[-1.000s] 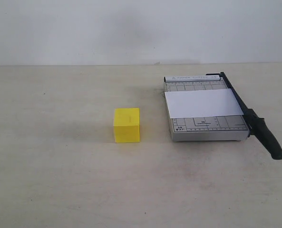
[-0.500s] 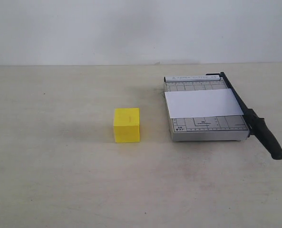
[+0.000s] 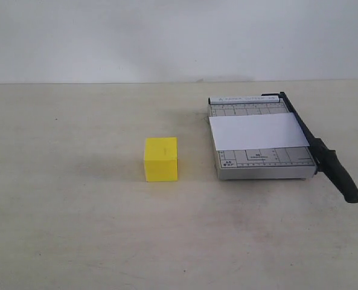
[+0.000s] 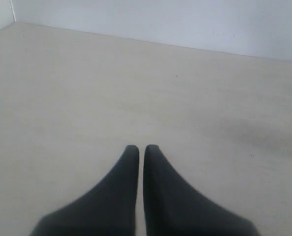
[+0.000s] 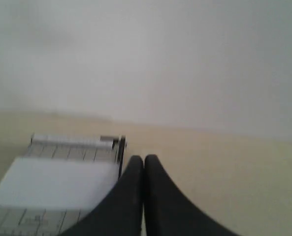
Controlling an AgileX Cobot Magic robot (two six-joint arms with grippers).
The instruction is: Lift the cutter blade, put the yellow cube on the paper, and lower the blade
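The yellow cube (image 3: pixel 161 159) stands on the table, left of the grey trimmer (image 3: pixel 260 163). The white paper (image 3: pixel 258 130) lies across the trimmer base (image 5: pixel 17 219) and shows as a white sheet (image 5: pixel 54 181) in the right wrist view. The cutter blade (image 3: pixel 319 150) lies lowered along the trimmer's right edge, its thick handle (image 3: pixel 343 179) sticking out toward the front. My right gripper (image 5: pixel 144 159) is shut and empty, in front of the trimmer's blade side. My left gripper (image 4: pixel 139 148) is shut and empty over bare table. Neither gripper shows in the exterior view.
A pale wall (image 3: pixel 179 36) rises behind the table's far edge. The beige tabletop (image 3: pixel 64 211) spreads to the left of and in front of the cube.
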